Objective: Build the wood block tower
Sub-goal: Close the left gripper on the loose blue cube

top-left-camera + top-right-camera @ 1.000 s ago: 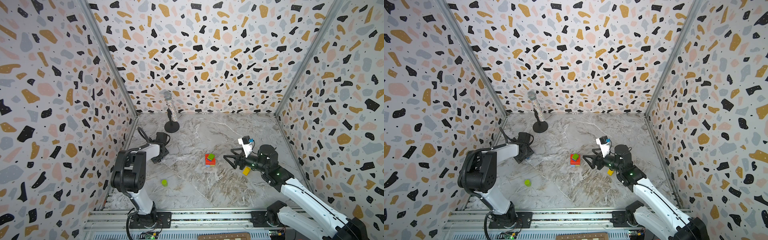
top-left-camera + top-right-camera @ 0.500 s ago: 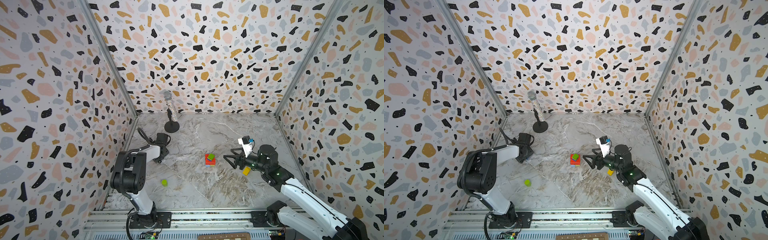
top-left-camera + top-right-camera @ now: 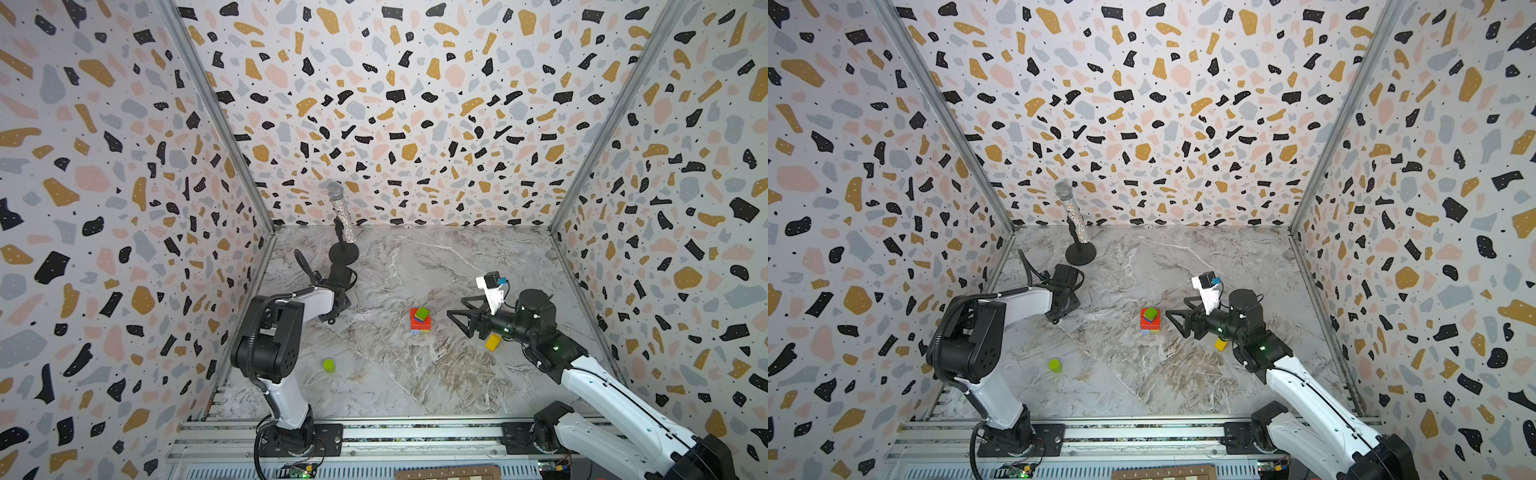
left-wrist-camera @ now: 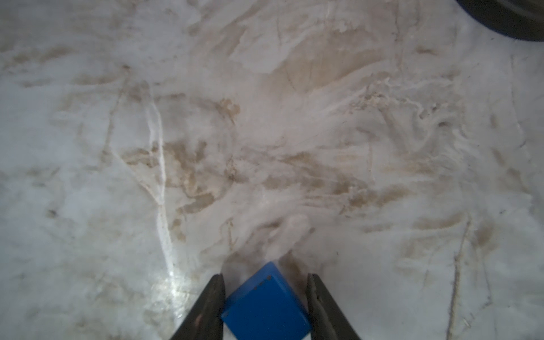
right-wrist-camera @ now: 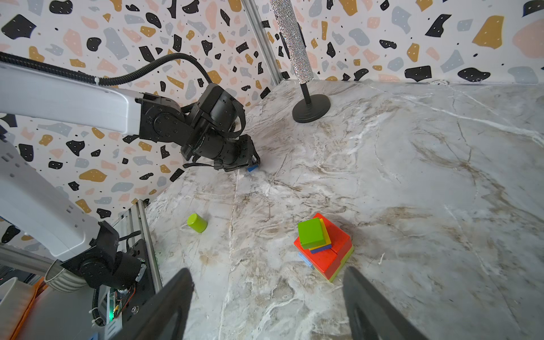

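The tower (image 3: 419,322) (image 3: 1150,320) (image 5: 323,250) stands mid-floor: light-blue and lime at the base, red bricks above, then thin blue and yellow pieces with a green cube on top. My left gripper (image 4: 265,279) (image 5: 254,164) is low on the floor at the left, part open around a blue block (image 4: 265,306) (image 5: 252,169) that sits turned cornerwise between the fingers. Just right of the tower, my right gripper (image 3: 455,320) (image 5: 268,273) is open and holds nothing. A lime cylinder (image 3: 328,365) (image 5: 196,222) lies front left. A yellow block (image 3: 493,342) (image 3: 1221,344) rests under the right arm.
A glittery silver microphone (image 3: 343,216) (image 3: 1073,216) on a round black stand (image 5: 311,107) stands at the back left, close behind the left gripper. Terrazzo walls close three sides, and a metal rail (image 3: 374,432) runs along the front.
The left gripper's jaws have closed in on the blue block. The right arm and the tower have not moved.
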You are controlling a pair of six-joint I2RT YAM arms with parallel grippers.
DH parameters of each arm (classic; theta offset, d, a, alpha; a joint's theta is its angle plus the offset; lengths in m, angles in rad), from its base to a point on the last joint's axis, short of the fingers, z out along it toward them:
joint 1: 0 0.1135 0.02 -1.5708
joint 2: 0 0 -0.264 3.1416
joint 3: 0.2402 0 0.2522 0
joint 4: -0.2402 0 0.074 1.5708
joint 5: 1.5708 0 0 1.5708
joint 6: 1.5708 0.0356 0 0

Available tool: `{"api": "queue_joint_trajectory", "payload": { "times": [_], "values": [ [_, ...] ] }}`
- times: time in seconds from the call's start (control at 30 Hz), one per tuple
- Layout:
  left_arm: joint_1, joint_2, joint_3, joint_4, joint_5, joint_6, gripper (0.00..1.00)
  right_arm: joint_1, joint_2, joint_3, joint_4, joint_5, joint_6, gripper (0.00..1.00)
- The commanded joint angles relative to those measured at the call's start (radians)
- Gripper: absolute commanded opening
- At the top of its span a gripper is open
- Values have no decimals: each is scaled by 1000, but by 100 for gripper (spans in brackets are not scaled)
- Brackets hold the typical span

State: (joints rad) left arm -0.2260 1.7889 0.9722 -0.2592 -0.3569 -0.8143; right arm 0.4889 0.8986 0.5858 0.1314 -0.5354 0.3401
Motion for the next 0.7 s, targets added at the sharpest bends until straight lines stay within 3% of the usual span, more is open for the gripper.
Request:
{"api": "queue_joint_trajectory", "payload": {
  "times": [0.0, 0.27, 0.67],
  "values": [
    [-9, 32, 12, -37, 36, 7, 44, -3, -4, -3, 15, -9, 4, 81],
    [-10, 55, 60, -84, 41, 92, 57, -3, 1, -3, 19, -12, 4, 82],
    [-7, 66, 103, -101, 7, 96, 58, -3, -1, 0, 11, -12, 2, 82]
  ]
}}
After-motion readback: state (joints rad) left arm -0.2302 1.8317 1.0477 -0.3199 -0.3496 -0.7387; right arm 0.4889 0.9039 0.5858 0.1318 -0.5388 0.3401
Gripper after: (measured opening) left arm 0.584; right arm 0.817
